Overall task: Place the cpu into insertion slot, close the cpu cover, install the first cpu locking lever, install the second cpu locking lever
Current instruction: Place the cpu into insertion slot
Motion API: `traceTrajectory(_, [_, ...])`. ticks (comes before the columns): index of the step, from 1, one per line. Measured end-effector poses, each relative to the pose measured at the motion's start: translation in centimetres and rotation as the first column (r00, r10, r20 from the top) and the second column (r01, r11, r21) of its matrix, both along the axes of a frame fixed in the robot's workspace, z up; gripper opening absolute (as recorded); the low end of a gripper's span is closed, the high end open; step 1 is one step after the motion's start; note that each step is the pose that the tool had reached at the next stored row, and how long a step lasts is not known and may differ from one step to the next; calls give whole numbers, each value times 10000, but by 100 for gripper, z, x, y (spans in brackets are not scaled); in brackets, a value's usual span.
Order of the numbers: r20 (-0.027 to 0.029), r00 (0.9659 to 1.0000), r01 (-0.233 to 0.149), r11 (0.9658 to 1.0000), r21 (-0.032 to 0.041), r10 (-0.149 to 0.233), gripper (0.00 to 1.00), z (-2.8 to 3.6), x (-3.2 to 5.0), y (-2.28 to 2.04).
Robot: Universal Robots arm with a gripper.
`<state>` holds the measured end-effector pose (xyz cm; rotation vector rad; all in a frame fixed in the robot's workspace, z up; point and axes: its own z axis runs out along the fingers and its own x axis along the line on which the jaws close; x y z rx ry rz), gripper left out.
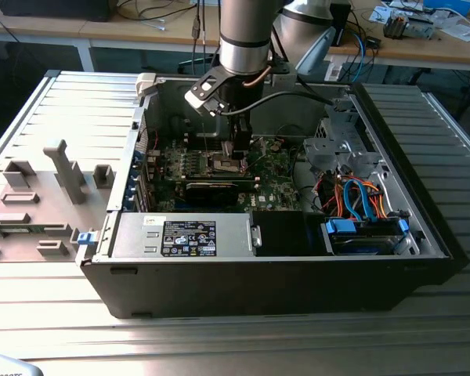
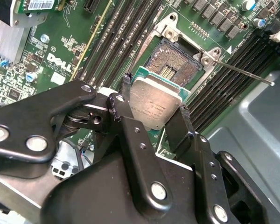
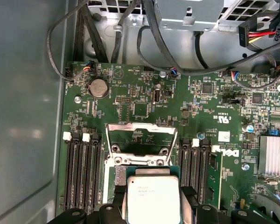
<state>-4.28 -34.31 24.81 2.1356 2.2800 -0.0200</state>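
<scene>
Black gripper point(image 2: 154, 106) fingers point(image 2: 125, 93) sit closest in both wrist views. They are about half open on two edges of the cpu point(image 2: 156, 100), one finger on each side, and they hold it with its silver top showing. In the first wrist view the gripper point(image 3: 152, 201) holds the cpu point(image 3: 152, 196) the same way.

Just past the cpu is the insertion slot point(image 2: 177, 63), with its dark middle bare. The cpu hangs partly over it, and I cannot tell if the two touch. The cpu cover point(image 3: 141, 127) stands up open at the far edge of the slot. A thin locking lever point(image 2: 245, 72) sticks out to one side.

Long black memory slots point(image 3: 81, 172) run along both sides of the slot on the green board point(image 3: 144, 93).

In the exterior view, the gripper point(image 1: 233, 153) reaches down into the open computer case point(image 1: 219, 290), which lies on the ribbed metal tabletop point(image 1: 63, 117).
</scene>
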Motion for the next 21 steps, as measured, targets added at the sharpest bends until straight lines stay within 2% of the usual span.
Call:
traceTrajectory(10, [0, 10000, 2, 10000, 0, -2, 54, -70, -41, 1])
traceTrajectory(17, [0, 9992, 408, 9992, -2, -408, 54, -122, -50, 14])
traceTrajectory(21, [-1, 9990, 439, 9990, -2, -439, 54, -143, -61, 14])
